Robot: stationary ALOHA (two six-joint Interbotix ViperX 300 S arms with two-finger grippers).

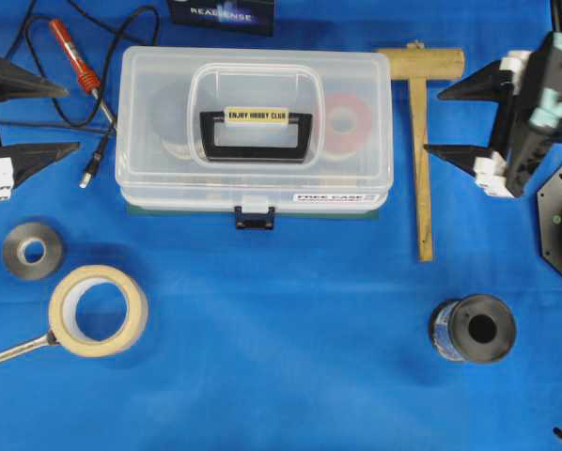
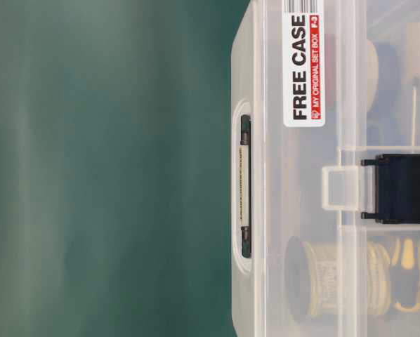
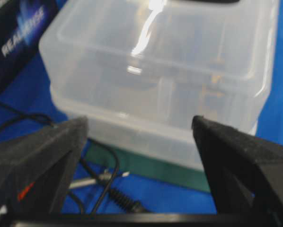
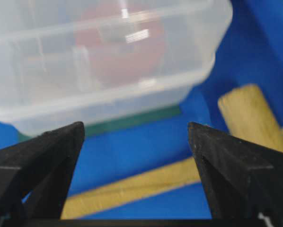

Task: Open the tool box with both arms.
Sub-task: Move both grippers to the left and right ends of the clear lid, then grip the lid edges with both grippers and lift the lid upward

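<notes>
The tool box (image 1: 159, 113) lies shut on the blue cloth, a clear plastic case with a black handle (image 1: 256, 150) and a dark blue front latch (image 1: 255, 219) that is closed. My left gripper (image 1: 72, 118) stands open just left of the box, touching nothing. On the opposite side my right gripper (image 1: 433, 122) is open too, a short gap from the box's end. The left wrist view shows the tool box (image 3: 165, 71) ahead of the open left gripper (image 3: 139, 137). In the right wrist view the tool box (image 4: 99, 61) is beyond the open right gripper (image 4: 135, 137). The table-level view shows the latch (image 2: 403, 188) close up.
A red-handled tool (image 1: 74, 56) and black cable (image 1: 102, 150) lie between the left gripper and the box. A wooden mallet (image 1: 420, 141) lies by the right gripper. Nearer the front are a grey ring (image 1: 51, 254), a masking tape roll (image 1: 137, 315) and a dark spool (image 1: 502, 329).
</notes>
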